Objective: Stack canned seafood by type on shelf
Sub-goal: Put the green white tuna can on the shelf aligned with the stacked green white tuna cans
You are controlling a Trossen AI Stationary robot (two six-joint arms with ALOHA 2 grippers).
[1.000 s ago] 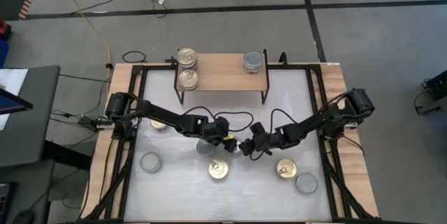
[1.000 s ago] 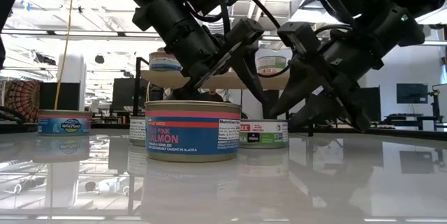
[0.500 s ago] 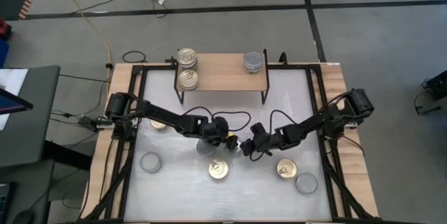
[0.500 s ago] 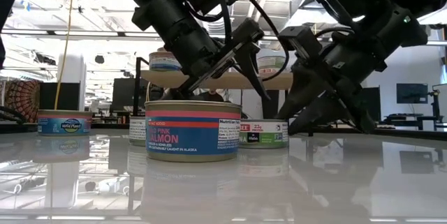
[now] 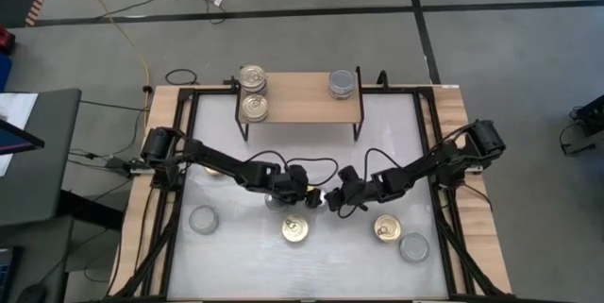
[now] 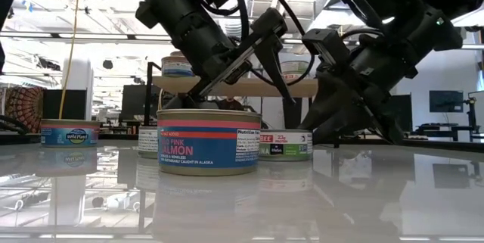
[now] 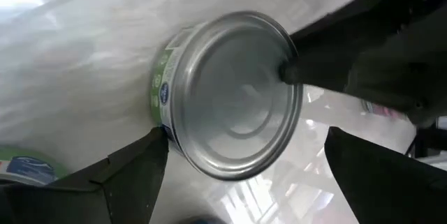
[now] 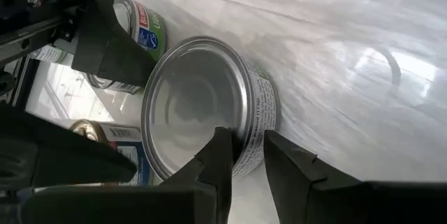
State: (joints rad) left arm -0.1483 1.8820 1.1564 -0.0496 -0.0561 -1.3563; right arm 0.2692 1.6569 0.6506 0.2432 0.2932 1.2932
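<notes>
Surface: white glossy counter (image 5: 236,256) in a wood and black frame, grey floor around it, open workshop beyond.
Shelf: light-wood shelf (image 5: 300,98) stands at the counter's far edge, centred. Two gold-lidded tins (image 5: 253,93) sit at its left end, one silver-lidded tin (image 5: 343,83) at its right end; the types are kept apart, which fits sorting by kind.
Contested tin: a silver-lidded, green-labelled can (image 7: 227,133) stands upright near the counter's middle, its flat face turned up toward both wrist cameras.
Right hand: right hand (image 8: 244,158) is narrowed onto that can's rim, one finger on the lid face and one outside the wall. Judged a rim pinch.
Left hand: left hand (image 7: 244,165) is spread wide around the same can without touching it, apparently having let go so the other arm can take it.
Loose stock: silver-lidded tin (image 6: 209,141) nearest the near edge; further tins, gold and silver, scattered along the near and left sides.
Progress: early; most tins remain off the shelf.
</notes>
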